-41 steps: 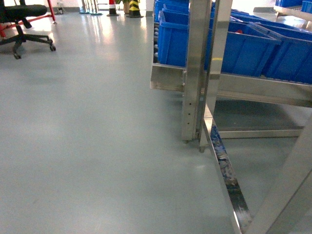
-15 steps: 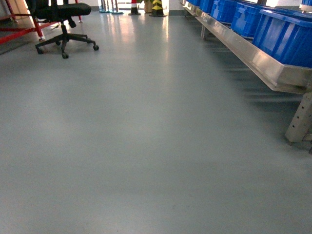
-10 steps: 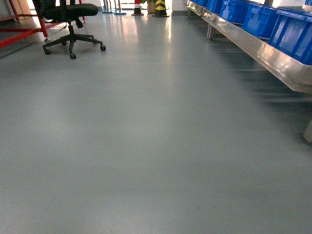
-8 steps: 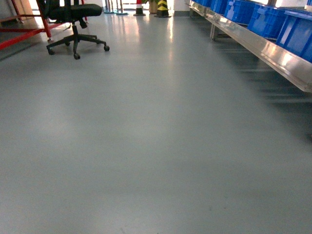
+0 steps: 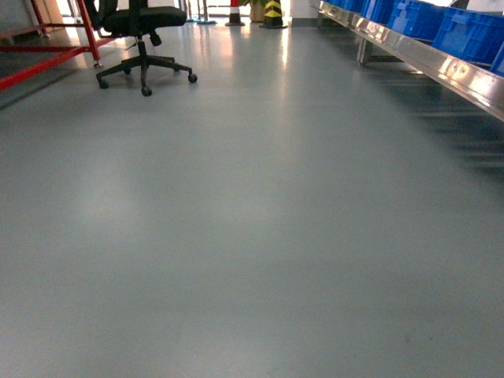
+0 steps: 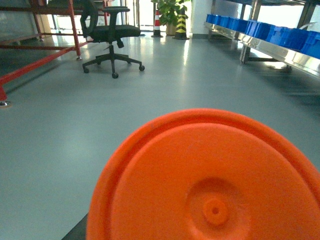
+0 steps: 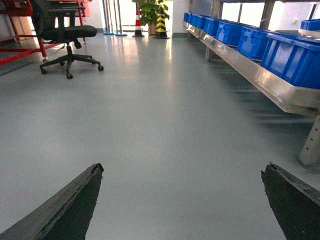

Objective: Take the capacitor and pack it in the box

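An orange piece with a round, dished face (image 6: 215,185) fills the lower half of the left wrist view, close to the lens and off the floor; I take it for the capacitor, held in my left gripper. The left fingers are hidden behind it, apart from a dark sliver at the bottom left. My right gripper (image 7: 182,172) is open, its two dark fingertips (image 7: 92,180) wide apart over bare grey floor with nothing between them. The box is out of view. Neither gripper appears in the head view.
A steel rack (image 5: 441,59) with blue bins (image 7: 292,55) runs along the right. A black office chair (image 5: 143,24) stands at the far left beside a red frame (image 5: 39,64). Striped cones (image 5: 273,11) stand at the far end. Grey floor stretches ahead.
The head view has swung left, away from the rack: the blue bins slid to the right edge and the chair drifted rightward into view.
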